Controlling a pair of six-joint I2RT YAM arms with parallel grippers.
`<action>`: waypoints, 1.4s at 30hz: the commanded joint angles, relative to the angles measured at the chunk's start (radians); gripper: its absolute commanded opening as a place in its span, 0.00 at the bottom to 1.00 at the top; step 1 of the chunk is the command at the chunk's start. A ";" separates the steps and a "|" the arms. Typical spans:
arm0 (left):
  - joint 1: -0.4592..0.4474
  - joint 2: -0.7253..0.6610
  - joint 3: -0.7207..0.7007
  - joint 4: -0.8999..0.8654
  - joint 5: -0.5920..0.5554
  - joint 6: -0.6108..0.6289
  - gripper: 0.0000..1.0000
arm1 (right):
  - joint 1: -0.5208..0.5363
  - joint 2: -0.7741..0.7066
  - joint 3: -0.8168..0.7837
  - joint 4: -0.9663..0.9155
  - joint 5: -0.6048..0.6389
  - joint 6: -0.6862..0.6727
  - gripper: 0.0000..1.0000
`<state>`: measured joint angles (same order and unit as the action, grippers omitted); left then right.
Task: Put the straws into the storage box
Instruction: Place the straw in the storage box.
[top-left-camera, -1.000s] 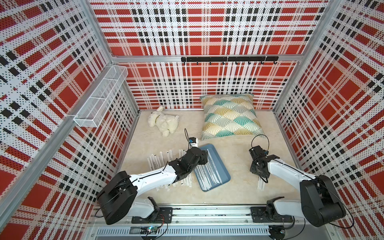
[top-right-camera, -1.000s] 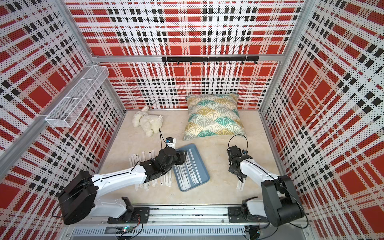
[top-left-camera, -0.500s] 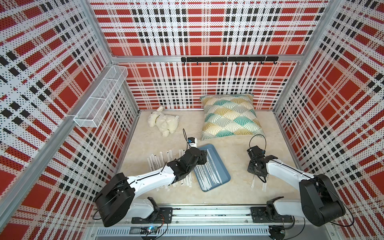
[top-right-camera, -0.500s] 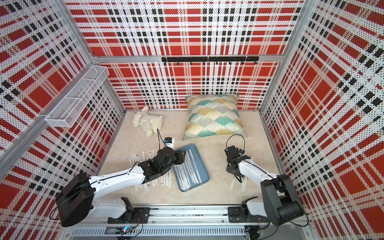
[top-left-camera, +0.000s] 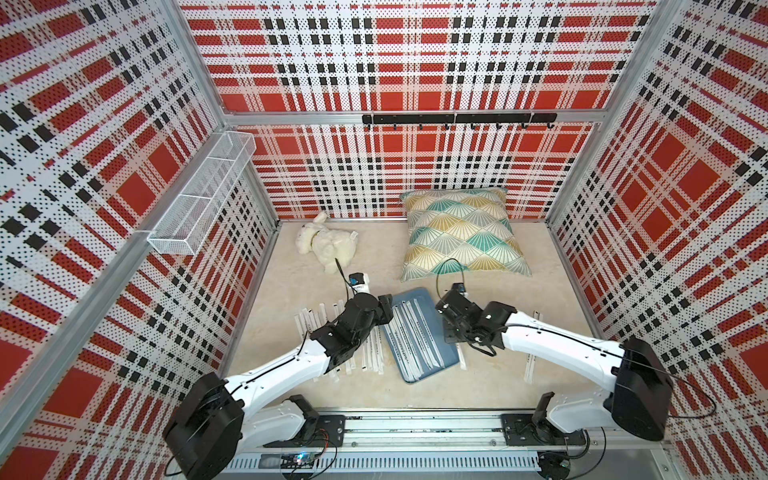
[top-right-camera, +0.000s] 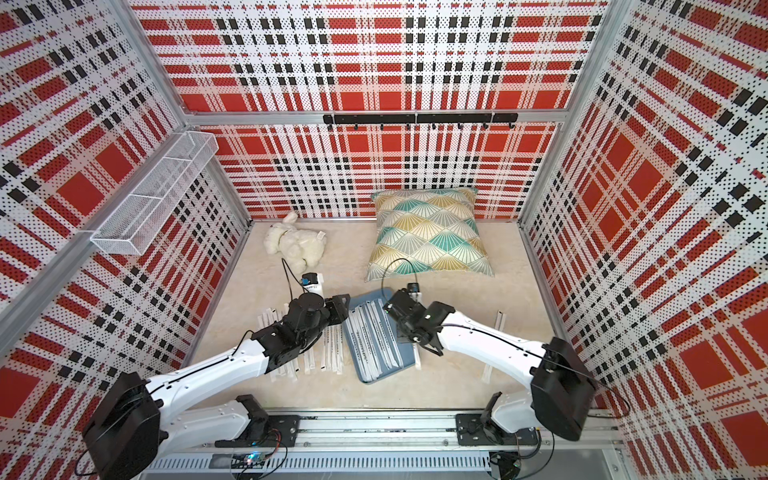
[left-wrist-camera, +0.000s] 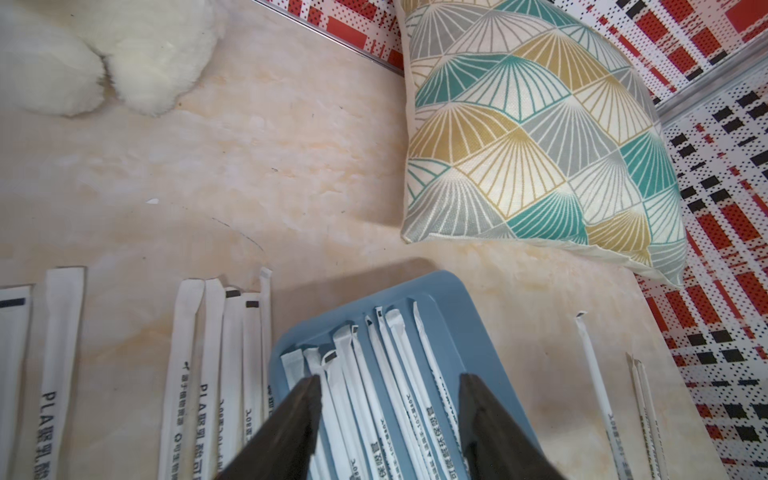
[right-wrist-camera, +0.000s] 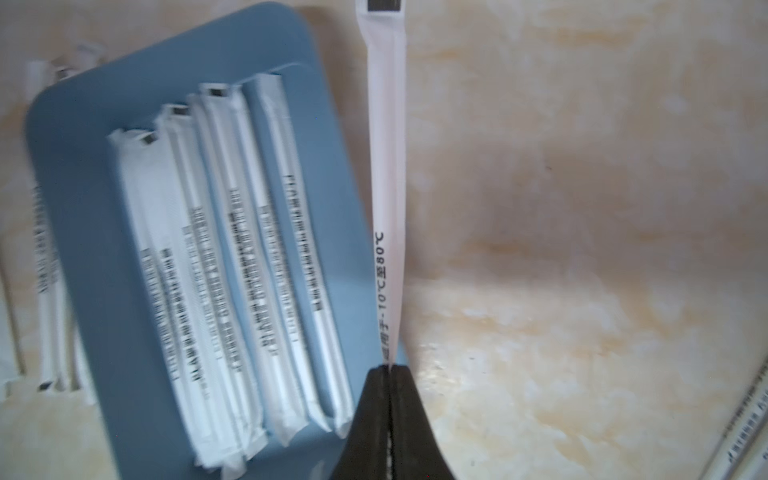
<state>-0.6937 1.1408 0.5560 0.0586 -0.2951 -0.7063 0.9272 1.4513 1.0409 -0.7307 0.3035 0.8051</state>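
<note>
- The marbled beige tabletop is filling the lower middle of both top views, with plaid walls standing around it.
- A fan-patterned cushion is leaning against the back wall, right of centre.
- A white wire-mesh basket is hanging on the wall at the left of the frame.
- A white plush toy is lying left of the cushion.
- The storage box is sitting at the centre of the tabletop, below the cushion and between my two arms, turned slightly askew.
- I am holding my left gripper wide apart over the box's left part, its fingers straddling the wrappers inside and gripping nothing.
- I am pinching my right gripper closed on a single straw, which is running along the box's right rim, outside the recess; I cannot tell whether it is touching the rim.
- Of the other straws, a batch is lying side by side inside the box.
- A row is lying on the tabletop just left of the box, partly under my left arm.
- A few are lying well apart at the right.
</note>
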 joint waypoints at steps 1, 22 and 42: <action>0.012 -0.019 -0.026 -0.013 0.016 -0.018 0.57 | 0.010 0.089 0.038 0.049 0.006 -0.074 0.09; 0.011 0.008 -0.019 0.007 0.030 -0.007 0.57 | -0.053 0.317 0.000 0.264 -0.123 -0.208 0.10; -0.049 0.041 0.081 -0.017 -0.022 0.040 0.57 | -0.126 0.011 0.008 0.023 -0.075 -0.103 0.24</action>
<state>-0.7086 1.1667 0.5842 0.0429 -0.2859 -0.6983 0.8520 1.5547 1.0756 -0.6258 0.1997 0.6281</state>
